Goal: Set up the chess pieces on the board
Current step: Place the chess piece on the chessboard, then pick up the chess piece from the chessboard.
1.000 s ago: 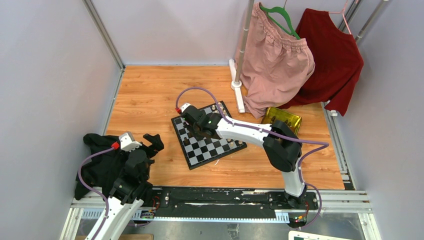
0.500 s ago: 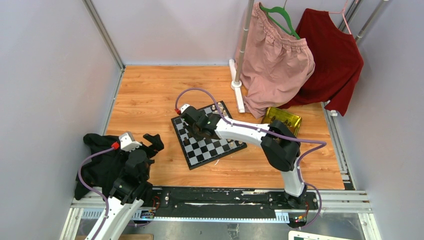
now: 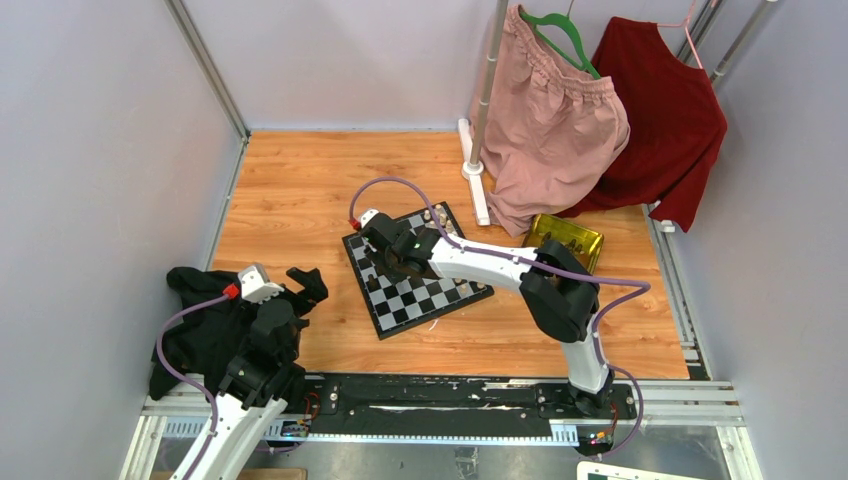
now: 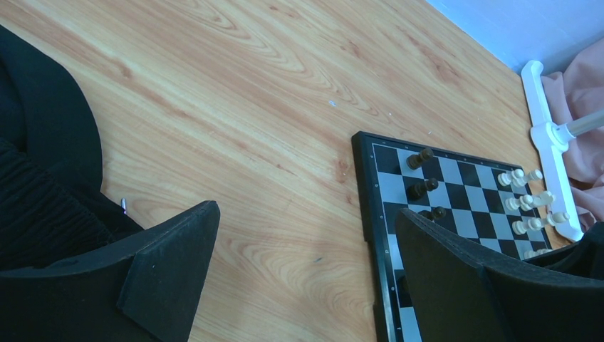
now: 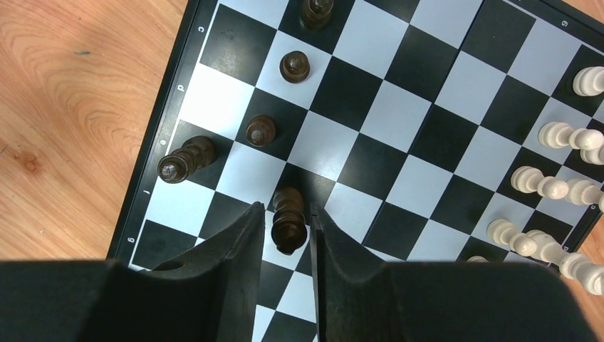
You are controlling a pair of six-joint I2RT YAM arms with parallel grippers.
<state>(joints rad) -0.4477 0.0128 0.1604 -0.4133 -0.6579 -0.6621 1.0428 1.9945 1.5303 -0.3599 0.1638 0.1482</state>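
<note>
Right wrist view: my right gripper [image 5: 287, 209] is hanging low over the board [image 5: 399, 107], jaws standing narrow around one dark piece [image 5: 288, 226]. That piece is standing upright at lower centre of the frame, between my fingers [image 5: 242, 242]. I cannot tell whether the pads are pressing it or only flanking it.

Four more dark pieces [image 5: 261, 131] are sitting on the squares toward the upper left of the frame. One of them is standing upright on a square by the board's left border. White pieces [image 5: 563, 182] are crowding the right edge of the frame, all of them standing upright.

Top view: the board [image 3: 420, 300] is lying skewed at centre frame on the table [image 3: 300, 190], with my right arm reaching across it. A gold tray [image 3: 565, 240] is sitting to its right, apart from it.

Left wrist view: my left gripper [image 4: 305, 214] is hovering over bare wood, jaws spread wide and holding nothing. The board [image 4: 463, 192] is showing at the right of this frame. A black cloth [image 4: 43, 178] is lying at the left edge, just beside my left finger [image 4: 171, 263].
</note>
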